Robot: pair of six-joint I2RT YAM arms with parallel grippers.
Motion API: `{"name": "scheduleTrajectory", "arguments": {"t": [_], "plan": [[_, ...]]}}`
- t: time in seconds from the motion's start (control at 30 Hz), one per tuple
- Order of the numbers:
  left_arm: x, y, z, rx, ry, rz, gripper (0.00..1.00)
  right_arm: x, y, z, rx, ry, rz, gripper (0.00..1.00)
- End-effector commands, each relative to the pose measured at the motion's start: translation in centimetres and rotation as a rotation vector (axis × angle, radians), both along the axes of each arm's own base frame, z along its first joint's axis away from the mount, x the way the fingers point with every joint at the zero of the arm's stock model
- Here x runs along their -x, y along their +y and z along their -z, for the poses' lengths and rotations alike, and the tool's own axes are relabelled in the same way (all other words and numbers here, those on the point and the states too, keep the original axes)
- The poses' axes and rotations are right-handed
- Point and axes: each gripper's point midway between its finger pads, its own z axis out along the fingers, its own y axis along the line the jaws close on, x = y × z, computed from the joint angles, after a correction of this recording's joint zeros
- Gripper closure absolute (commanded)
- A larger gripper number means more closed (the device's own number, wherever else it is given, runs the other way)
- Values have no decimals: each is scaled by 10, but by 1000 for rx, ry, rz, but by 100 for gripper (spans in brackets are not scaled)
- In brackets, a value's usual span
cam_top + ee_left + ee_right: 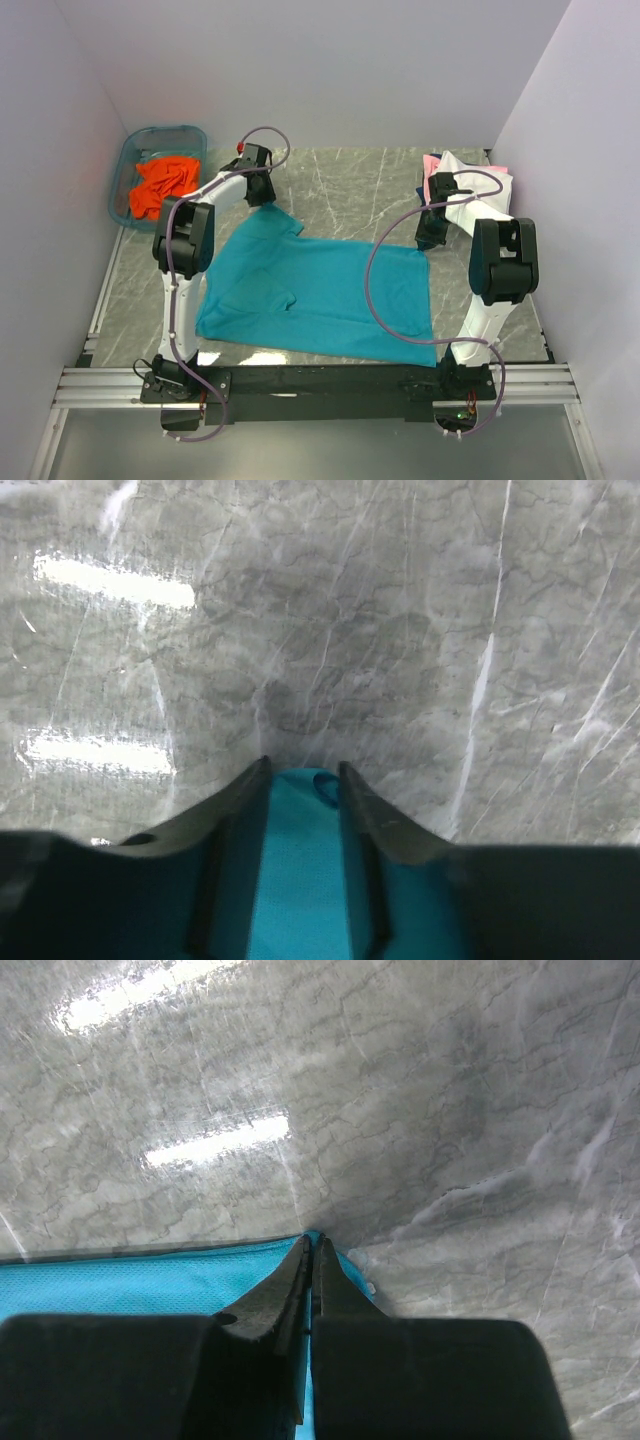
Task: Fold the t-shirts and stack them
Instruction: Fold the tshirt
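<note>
A teal t-shirt (320,290) lies spread flat in the middle of the table. My left gripper (262,198) is at its far left corner. In the left wrist view the gripper (303,768) is open, its fingers apart with teal fabric (300,860) lying between them. My right gripper (430,240) is at the far right corner. In the right wrist view the gripper (312,1240) is shut on the shirt's corner, with teal cloth (120,1280) showing at and between the tips. An orange t-shirt (160,185) lies crumpled in the tub. White (475,185), pink (432,162) and dark blue t-shirts sit piled at the back right.
A translucent blue plastic tub (128,170) stands at the back left against the wall. Grey marble tabletop (350,185) shows behind the teal shirt. White walls close in the left, back and right. An aluminium rail (320,385) runs along the near edge.
</note>
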Motion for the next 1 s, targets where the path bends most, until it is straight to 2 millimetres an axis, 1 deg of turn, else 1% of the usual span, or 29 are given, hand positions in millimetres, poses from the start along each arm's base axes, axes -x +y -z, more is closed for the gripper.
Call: {"name": "scheduleTrajectory", "arguments": {"t": [0.0,0.07,0.1,0.17,0.2,0.23,0.37,0.4,0.47,0.6,0.7,0.73,0.77,0.8,0.83,0.9,0.93,0.97], "plan": [[-10,-4,-6,0,-26,24,63,6,-1,-2,-5,15,10,100],[-10,-3,-5,-1,-23,22,67,7,0,-1,-6,20,9,100],[-10,-3,-3,-4,-18,21,72,7,0,-2,-6,20,9,100],[-10,-4,-2,-2,-17,20,76,6,-1,-2,-5,18,11,100],[-10,-4,0,-3,-13,22,80,7,-1,-3,-5,18,10,100],[-10,-4,1,-3,-9,23,81,7,-1,-3,-5,18,13,100],[-10,-4,3,-3,-4,28,91,6,-1,-7,-6,12,13,100],[-10,-5,3,-2,-4,29,95,6,-1,-8,-6,14,15,100],[-10,-5,1,0,-7,30,100,6,-1,-11,-4,15,19,100],[-16,-5,-10,1,-33,30,100,2,-3,-17,4,12,30,100],[-24,-9,-22,10,-69,48,100,-3,-5,-25,11,-1,34,100],[-25,-10,-24,11,-75,51,100,-8,-5,-29,10,-13,35,100],[-30,-10,-32,11,-95,52,100,-10,-9,-32,34,-16,39,100],[-33,-10,-36,9,-106,49,100,-10,-10,-32,34,-9,42,100],[-36,-11,-40,12,-116,50,100,-16,-10,-37,40,-22,43,100],[-44,-14,-52,34,-152,61,100,-19,-12,-39,44,-17,46,100],[-47,-15,-56,37,-162,65,100,-25,-12,-44,45,-32,45,100],[-52,-16,-65,41,-186,67,100,-28,-12,-47,45,-39,43,100]]}}
